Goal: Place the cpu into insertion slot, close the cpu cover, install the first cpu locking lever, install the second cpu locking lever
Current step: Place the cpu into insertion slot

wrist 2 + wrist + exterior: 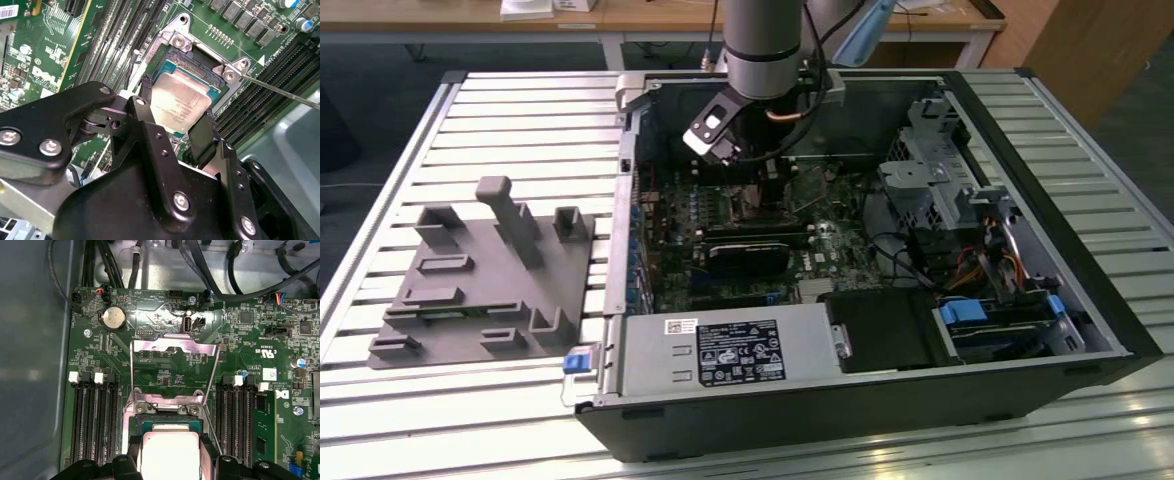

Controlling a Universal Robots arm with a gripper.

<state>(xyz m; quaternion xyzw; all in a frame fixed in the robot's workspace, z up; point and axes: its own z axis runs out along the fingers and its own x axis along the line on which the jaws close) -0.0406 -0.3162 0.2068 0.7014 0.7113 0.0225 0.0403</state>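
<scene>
I have the end effector (176, 112) pinching the cpu (185, 95) by two opposite edges, one black finger (146, 92) on each side. The chip sits level, right over the insertion slot (192, 64); whether it is seated or just above the socket I cannot tell. I judge the chip light and rigid but fragile. Its smooth metal top would slip in a loose grip and the socket contacts look easy to bend, so the edges are the place to hold it. The cpu cover (175, 346) lies swung back from its hinge beside the slot, and a thin locking lever (280, 90) stands raised. In the exterior view the arm (761, 50) drops nearly straight down into the far half of the open computer case (1067, 300), on the desk (520, 110) toward the exterior view's right
</scene>
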